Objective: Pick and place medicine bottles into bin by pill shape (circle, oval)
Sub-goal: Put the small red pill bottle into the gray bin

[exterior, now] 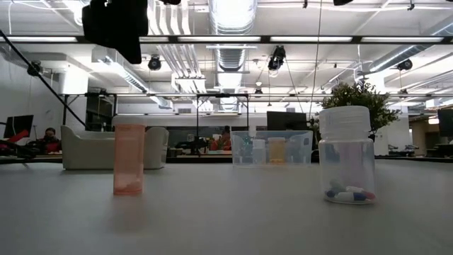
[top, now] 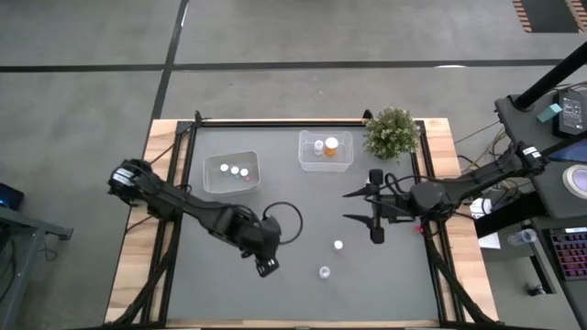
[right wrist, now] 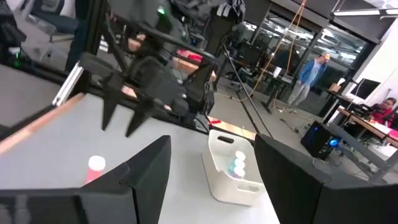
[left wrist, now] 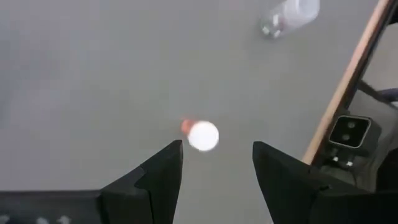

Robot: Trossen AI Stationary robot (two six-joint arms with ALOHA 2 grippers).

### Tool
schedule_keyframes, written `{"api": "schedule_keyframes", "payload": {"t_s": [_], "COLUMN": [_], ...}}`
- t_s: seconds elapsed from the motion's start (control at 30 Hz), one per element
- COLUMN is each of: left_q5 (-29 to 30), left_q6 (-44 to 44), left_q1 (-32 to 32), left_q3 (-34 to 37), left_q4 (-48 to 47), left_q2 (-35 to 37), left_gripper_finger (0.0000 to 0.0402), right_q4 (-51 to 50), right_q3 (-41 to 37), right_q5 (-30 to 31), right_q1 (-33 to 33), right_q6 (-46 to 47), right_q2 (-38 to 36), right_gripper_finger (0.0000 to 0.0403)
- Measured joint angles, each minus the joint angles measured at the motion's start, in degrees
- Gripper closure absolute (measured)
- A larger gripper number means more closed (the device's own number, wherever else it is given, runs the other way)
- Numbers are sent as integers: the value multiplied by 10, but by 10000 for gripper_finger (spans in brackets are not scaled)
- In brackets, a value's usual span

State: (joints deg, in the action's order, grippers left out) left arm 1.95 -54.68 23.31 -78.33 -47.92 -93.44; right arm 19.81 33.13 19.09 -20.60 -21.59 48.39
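An orange medicine bottle [exterior: 129, 159] with a white cap [left wrist: 203, 135] stands upright on the table near its front edge. My left gripper [left wrist: 217, 149] is open and hovers above it, its fingers clear of the cap. In the high view my left gripper [top: 267, 266] hides this bottle. A clear bottle [exterior: 347, 157] with coloured pills stands to its right, and another white-capped bottle [top: 338, 245] stands behind that. My right gripper [top: 347, 206] is open and empty over the table's right half, pointing left.
A white bin [top: 231, 171] at the back left holds three white-capped bottles. A second bin [top: 326, 149] at the back middle holds two bottles, one of them orange. A green potted plant [top: 392, 133] stands at the back right. A small camera [left wrist: 348, 130] sits at the near edge.
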Motion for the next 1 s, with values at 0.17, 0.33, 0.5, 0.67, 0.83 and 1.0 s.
{"api": "schedule_keyframes", "payload": {"t_s": [0.17,0.33,0.5,0.67,0.83,1.0], "left_q5": [-2,-1,-1,1,11,13], "left_q6": [-71,-138,-155,-153,-141,-137], "left_q1": [10,11,11,11,11,11], "left_q3": [-38,-55,-57,-57,-56,-56], "left_q4": [-5,-6,-7,-30,-29,-36], "left_q2": [-51,-92,-101,-102,-110,-112], "left_gripper_finger": [221,221,221,221,221,221], "right_q4": [0,2,2,2,2,2], "right_q3": [-13,-13,-13,-13,-13,-13], "right_q5": [0,0,0,0,0,0], "right_q1": [0,0,0,0,0,0], "right_q6": [-5,-9,-10,-13,-15,-15], "right_q2": [-18,-23,-21,-22,-22,-22], "right_gripper_finger": [179,179,179,179,179,179]}}
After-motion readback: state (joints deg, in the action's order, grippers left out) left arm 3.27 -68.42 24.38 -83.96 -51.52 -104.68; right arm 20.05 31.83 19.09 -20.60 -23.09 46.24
